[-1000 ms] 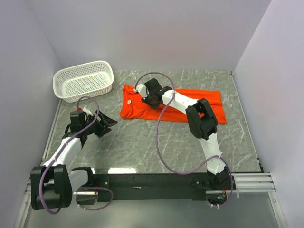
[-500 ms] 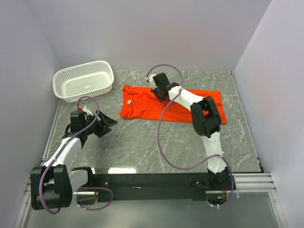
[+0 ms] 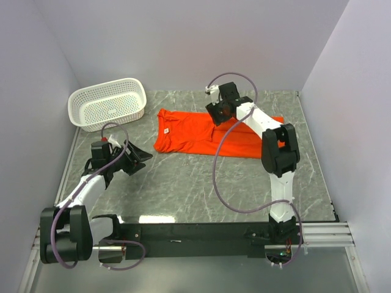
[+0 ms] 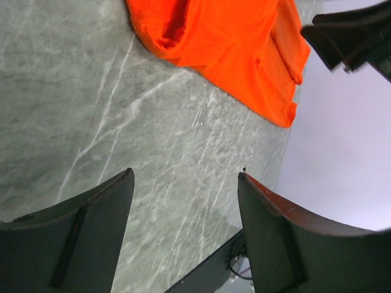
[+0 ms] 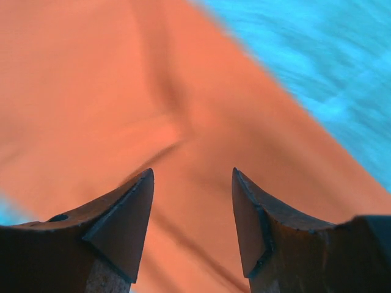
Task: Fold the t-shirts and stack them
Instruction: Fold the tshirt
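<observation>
Right tool (image 5: 192, 177), fingers spread and empty, hovers over the far edge of the orange-red t-shirt (image 3: 183, 131) lying across the bench (image 3: 183, 183)'s far middle. I judge it placed to pinch cloth for folding. My left tool (image 4: 186, 180) rests open, well apart.

One bright orange-red t-shirt (image 3: 186, 131) lies flat on the table (image 3: 183, 189), toward 12 o'clock from its middle. It is stretched out as a long band. The collar end points to 9 o'clock and the hem end to 3 o'clock. The cloth shows soft creases, and its near left corner is doubled under in a rounded fold.
</observation>
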Controlling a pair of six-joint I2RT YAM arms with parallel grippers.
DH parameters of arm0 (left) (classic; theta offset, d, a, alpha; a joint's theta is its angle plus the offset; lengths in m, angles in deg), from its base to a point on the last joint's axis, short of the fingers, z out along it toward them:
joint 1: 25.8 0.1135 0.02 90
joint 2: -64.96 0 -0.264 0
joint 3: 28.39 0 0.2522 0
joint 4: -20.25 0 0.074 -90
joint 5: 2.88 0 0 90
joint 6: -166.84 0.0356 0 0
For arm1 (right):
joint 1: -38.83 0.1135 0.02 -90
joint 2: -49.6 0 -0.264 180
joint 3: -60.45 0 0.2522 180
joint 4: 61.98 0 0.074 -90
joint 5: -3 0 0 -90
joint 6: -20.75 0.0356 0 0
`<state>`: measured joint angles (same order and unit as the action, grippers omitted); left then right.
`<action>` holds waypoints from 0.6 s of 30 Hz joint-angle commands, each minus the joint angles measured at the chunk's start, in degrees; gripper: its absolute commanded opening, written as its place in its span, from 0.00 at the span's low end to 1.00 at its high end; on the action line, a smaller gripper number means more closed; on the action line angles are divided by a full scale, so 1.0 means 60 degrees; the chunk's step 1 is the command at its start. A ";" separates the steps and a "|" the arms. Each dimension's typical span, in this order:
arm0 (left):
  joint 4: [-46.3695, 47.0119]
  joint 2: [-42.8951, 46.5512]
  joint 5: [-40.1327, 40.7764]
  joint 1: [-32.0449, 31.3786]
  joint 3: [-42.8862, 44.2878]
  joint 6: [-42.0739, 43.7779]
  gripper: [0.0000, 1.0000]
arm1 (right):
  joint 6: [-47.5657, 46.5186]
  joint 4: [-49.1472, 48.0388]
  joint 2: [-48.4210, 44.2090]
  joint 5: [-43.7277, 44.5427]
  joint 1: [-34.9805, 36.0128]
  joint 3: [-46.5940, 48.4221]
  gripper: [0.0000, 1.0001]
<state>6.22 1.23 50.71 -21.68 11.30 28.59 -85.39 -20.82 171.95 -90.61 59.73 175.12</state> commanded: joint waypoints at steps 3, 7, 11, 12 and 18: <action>0.1407 -0.1199 0.0029 -0.1049 0.0291 -0.0629 0.72 | -0.3135 0.1570 -0.2224 -0.5090 0.0003 -0.1462 0.61; 0.1701 -0.2574 0.2294 -0.2530 0.1299 -0.1666 0.69 | -0.3535 0.1163 -0.3718 -0.5783 -0.0042 -0.3642 0.61; 0.1745 -0.4213 0.3937 -0.3161 0.2136 -0.2504 0.67 | -0.3200 0.0971 -0.4920 -0.6149 -0.0349 -0.4570 0.61; 0.1498 -0.4465 0.4248 -0.3177 0.2529 -0.2592 0.67 | -0.3155 0.1000 -0.5052 -0.6310 -0.0393 -0.4687 0.61; 0.0296 -0.6180 0.5553 -0.3046 0.4141 -0.2389 0.47 | -0.2994 0.0898 -0.5639 -0.6545 -0.0672 -0.5230 0.61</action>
<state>11.62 -32.86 76.05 -40.48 31.65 14.17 -103.38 -14.26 140.97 -126.94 56.41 144.84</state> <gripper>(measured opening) 0.500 0.609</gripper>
